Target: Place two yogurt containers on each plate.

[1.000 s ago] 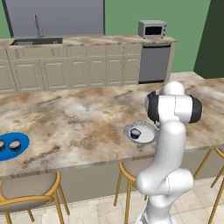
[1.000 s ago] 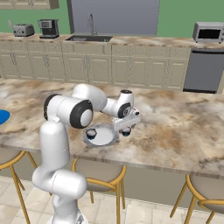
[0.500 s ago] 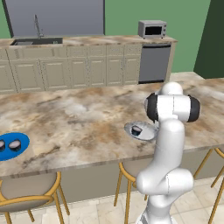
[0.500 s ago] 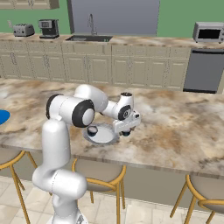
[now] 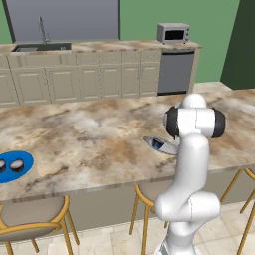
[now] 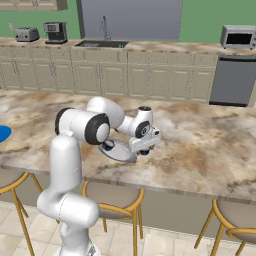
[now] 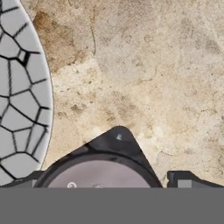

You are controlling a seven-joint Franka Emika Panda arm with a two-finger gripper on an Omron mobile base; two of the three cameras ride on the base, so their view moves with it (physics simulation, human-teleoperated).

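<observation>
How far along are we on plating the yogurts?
Done: the blue plate carries two yogurt cups. The grey plate seems to hold one cup. In hand: the gripper straddles the fourth cup on the counter beside that plate; grip unclear. Left: set it on the grey plate.

Arm bent forward, gripper (image 6: pixel 144 151) pointing down

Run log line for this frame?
grasp: tool open around yogurt container | where: over counter, beside grey plate | blue plate: two containers on it | task: not done
</observation>
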